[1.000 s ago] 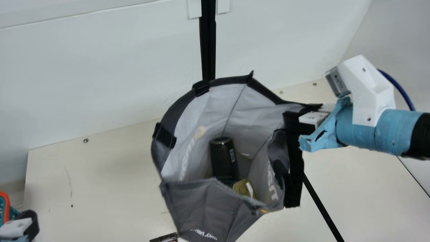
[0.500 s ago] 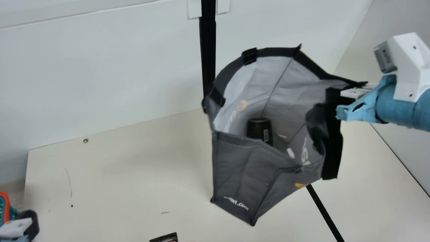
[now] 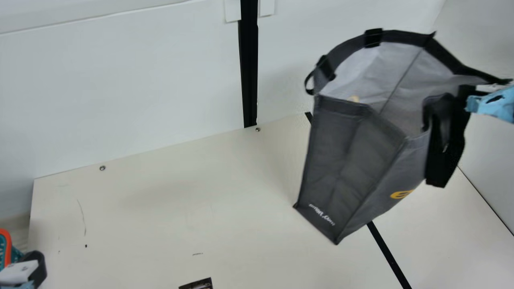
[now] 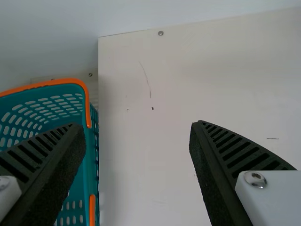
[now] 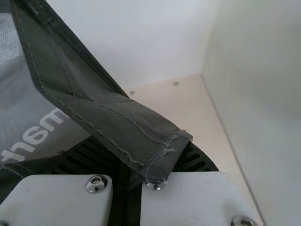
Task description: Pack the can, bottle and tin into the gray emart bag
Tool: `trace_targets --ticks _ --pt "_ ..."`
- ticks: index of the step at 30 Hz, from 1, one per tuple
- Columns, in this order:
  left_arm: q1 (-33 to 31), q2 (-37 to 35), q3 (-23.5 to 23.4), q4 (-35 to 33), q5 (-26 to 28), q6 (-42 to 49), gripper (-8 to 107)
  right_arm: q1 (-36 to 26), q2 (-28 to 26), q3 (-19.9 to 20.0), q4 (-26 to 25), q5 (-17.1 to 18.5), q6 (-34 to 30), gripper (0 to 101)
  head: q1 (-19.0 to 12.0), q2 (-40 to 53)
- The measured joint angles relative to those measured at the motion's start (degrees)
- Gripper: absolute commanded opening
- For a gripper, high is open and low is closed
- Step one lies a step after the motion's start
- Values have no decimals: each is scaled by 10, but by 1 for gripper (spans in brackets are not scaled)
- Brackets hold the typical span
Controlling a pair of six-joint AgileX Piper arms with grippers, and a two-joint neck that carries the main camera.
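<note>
One corner of the gray emart bag (image 3: 361, 156) is gripped in the right claw (image 3: 482, 91), toward the right of the main view; the right wrist view shows that claw closed tight on the folded black rim. The bag hangs tilted, its mouth facing up, a dark strap (image 3: 445, 160) drooping from the side near the claw. The bottom of its inside is hidden, and whether its lowest corner touches the desk (image 3: 160, 208) I cannot tell. Behind the bag a black strip (image 3: 387, 253) slants across the desk.

To the bag's right the room is tight — the desk's edge runs along the side wall (image 3: 478, 48) there. On its other side a broad stretch of cream surface reaches over to the left claw (image 3: 34, 267), with the back wall (image 3: 140, 88) and a black post (image 3: 249, 68) bounding the far side.

The left claw stands wide apart with nothing between its fingers, near a teal basket (image 3: 5, 249) with an orange rim, just past the desk's left edge. A dark printed card (image 3: 196, 284) lies at the main view's bottom edge.
</note>
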Motion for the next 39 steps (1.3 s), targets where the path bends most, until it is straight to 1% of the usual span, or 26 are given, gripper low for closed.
trace_targets --ticks 10,15,21,29,37,39 --pt "0 0 0 0 0 0 90 -61 83 -102 -26 -2 18 1 0 1" --pt "0 0 0 0 0 0 90 -75 116 -140 -31 -2 29 17 0 1" --pt "0 0 0 0 0 0 90 -80 133 -167 -30 -3 33 37 0 0" --pt "0 0 0 0 0 0 90 -80 131 -192 -12 -2 31 64 0 0" --pt "0 0 0 0 0 0 90 -73 111 -216 19 0 21 91 0 0" --pt "0 0 0 0 0 0 90 -70 105 -221 27 0 18 91 0 0"
